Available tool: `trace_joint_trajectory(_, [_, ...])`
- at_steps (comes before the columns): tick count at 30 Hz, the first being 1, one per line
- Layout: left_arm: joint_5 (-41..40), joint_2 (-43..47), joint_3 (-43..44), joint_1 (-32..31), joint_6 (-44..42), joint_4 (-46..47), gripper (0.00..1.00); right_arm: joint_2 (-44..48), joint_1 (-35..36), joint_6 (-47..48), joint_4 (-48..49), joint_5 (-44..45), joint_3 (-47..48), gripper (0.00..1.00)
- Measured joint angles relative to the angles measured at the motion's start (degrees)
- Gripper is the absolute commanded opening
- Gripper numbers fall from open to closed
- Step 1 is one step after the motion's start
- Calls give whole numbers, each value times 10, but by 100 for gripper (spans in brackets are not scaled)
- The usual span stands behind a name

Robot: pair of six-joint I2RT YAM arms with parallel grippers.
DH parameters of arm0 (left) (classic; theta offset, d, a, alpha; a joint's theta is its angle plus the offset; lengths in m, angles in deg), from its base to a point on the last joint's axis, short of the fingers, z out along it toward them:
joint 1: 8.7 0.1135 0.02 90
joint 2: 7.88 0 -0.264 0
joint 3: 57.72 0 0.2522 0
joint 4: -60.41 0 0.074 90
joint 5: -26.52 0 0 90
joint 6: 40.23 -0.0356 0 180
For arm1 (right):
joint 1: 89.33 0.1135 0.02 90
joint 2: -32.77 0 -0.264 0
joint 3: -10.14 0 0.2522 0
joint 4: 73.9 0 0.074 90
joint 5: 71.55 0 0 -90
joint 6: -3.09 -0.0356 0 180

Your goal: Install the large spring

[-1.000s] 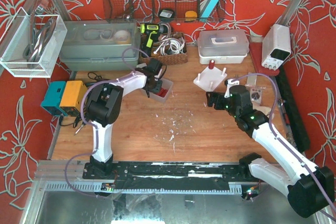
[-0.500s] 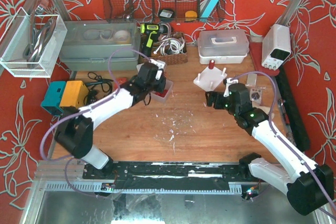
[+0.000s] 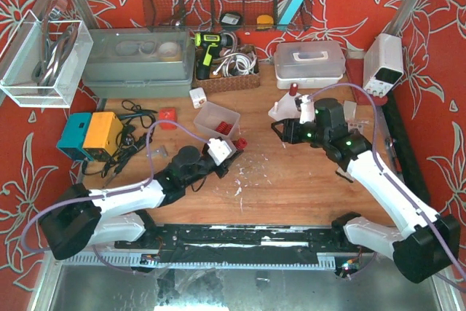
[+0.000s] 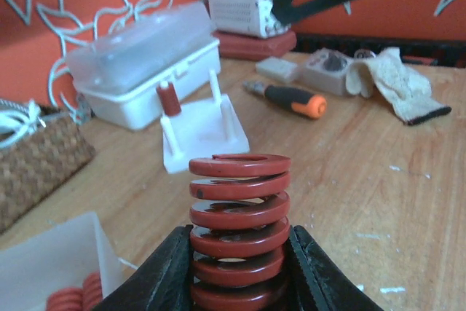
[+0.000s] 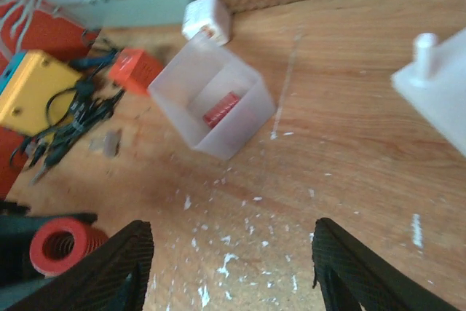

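My left gripper [image 4: 240, 253] is shut on a large red coil spring [image 4: 239, 223], held upright between the jaws; in the top view the spring [image 3: 239, 143] shows at the gripper tip [image 3: 234, 148], right of the clear bin. The white peg stand [image 4: 204, 130] with a small red spring on one peg lies ahead; in the top view it [image 3: 285, 109] is partly hidden behind my right gripper [image 3: 279, 130]. My right gripper [image 5: 233, 253] is open and empty, above the bare wood. The held spring shows in the right wrist view [image 5: 62, 245].
A clear bin [image 3: 216, 120] holds more red springs [image 5: 220, 110]. A wicker basket [image 3: 231, 71], white lidded box [image 3: 309, 63], screwdriver [image 4: 291, 98] and cloth glove [image 4: 397, 85] lie around the stand. Cables and a yellow-teal box [image 3: 91, 135] are at the left.
My left arm has swung out of the clear bin toward the near middle of the table, carrying the large red spring. My right gripper has shifted left and farther, in front of the peg stand.
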Motion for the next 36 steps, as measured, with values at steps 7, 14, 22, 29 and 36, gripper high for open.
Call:
trace_joint_trajectory(7, [1,-2,-31,-11,-28,109,0,-33,31,1,0,-103,18,55])
trace_joint_trajectory(14, [1,-42,-60,-21,-43,162,0,-64,77,1,7,-140,19,61])
trace_joint_trajectory(22, [3,-72,-95,-28,-50,207,0,-109,123,7,4,-139,37,61])
trace_joint_trajectory(29, [7,-72,-96,-34,-50,226,0,-153,146,16,4,-141,44,54])
trace_joint_trajectory(36, [7,-72,-97,-36,-50,226,0,-161,152,21,5,-155,45,46])
